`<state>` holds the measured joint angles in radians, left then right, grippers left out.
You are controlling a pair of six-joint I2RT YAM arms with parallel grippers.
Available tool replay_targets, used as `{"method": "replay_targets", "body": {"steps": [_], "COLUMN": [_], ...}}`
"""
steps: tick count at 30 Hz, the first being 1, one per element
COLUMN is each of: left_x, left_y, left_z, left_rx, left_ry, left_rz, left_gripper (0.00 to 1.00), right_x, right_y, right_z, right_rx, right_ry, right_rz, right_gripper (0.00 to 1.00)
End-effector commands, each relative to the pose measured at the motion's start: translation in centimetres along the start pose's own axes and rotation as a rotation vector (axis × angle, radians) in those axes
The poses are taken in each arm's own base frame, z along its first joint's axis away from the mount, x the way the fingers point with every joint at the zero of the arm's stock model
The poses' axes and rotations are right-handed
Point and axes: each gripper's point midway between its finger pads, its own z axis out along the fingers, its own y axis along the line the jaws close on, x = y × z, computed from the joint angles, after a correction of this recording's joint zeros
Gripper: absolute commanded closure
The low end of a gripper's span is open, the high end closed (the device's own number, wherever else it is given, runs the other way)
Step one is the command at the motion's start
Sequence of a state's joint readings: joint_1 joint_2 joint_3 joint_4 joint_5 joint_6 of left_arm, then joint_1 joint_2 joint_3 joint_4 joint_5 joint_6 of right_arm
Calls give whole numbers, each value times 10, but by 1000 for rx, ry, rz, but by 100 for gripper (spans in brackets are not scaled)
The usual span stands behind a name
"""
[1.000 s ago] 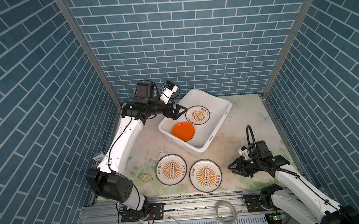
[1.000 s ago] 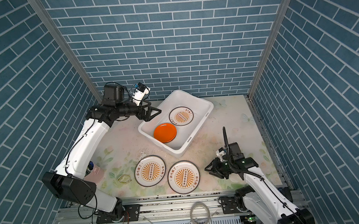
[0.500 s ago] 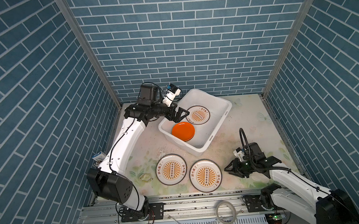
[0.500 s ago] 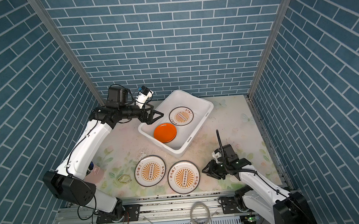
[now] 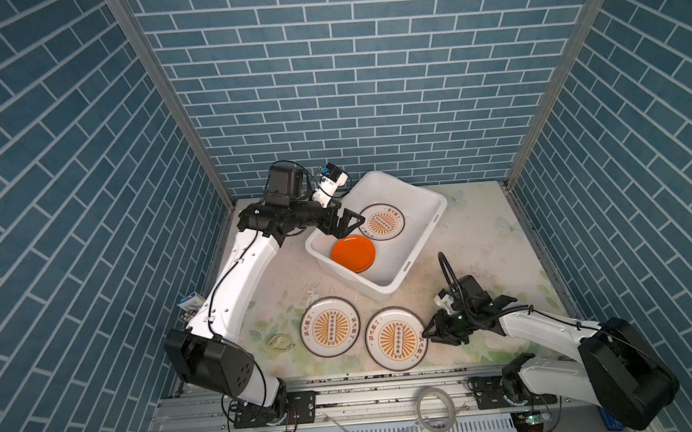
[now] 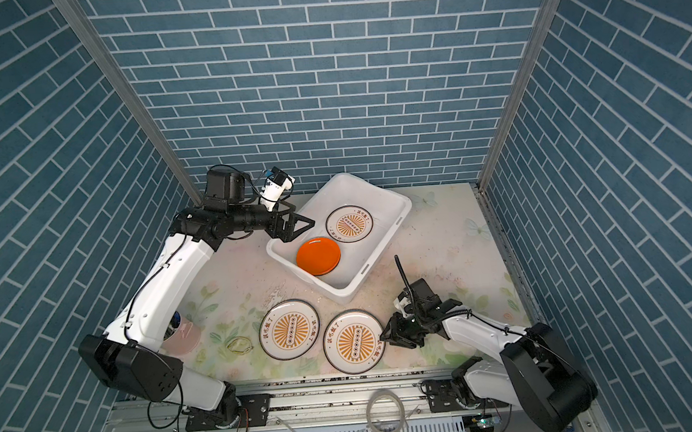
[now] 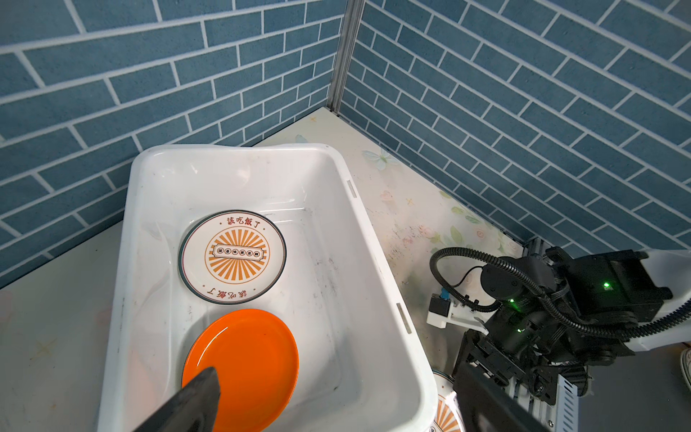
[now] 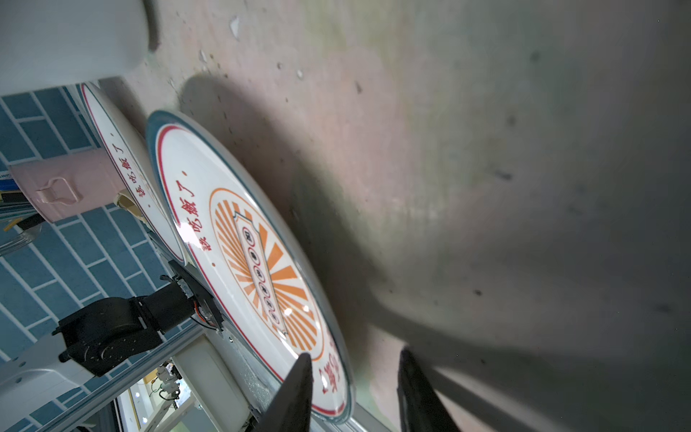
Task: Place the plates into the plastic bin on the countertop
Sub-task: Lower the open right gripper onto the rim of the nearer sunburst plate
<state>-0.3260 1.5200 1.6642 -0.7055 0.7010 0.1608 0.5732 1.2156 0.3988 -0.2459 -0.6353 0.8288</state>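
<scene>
Fingers [image 8: 299,389] straddle 1 of 2 countertop sunburst plates [image 5: 396,337]; bin [image 5: 425,236] holds 2.

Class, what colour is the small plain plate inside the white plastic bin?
Bright orange; the left wrist view shows it best.

This was a staged kitchen mock-up inside a robot test cell: blue brick-patterned panels [image 5: 347,79] met at bare metal corner posts [image 5: 169,96], a floral printed countertop [image 5: 474,233] ended at an aluminium rail [image 5: 369,394] carrying 2 bolted arm bases and loose cables.
</scene>
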Motion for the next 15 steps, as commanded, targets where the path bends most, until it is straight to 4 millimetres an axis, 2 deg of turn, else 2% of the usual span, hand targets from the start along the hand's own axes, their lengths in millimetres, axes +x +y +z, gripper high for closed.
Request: {"method": "replay_targets", "body": {"steps": [1, 12, 15], "left_x": [1, 4, 4], "left_y": [-7, -7, -7], "left_z": [-5, -5, -6], "left_rx": [6, 4, 3], "left_ry": [-4, 0, -2], "left_rz": [0, -3, -2], "left_gripper": [1, 0, 1], "right_x": [-10, -15, -15], "right_y": [9, -1, -5], "right_z": [2, 13, 18], "right_rx": [-1, 39, 42], "right_ry": [-25, -24, -15], "right_rz": [-67, -61, -54], "right_gripper": [61, 67, 71]}}
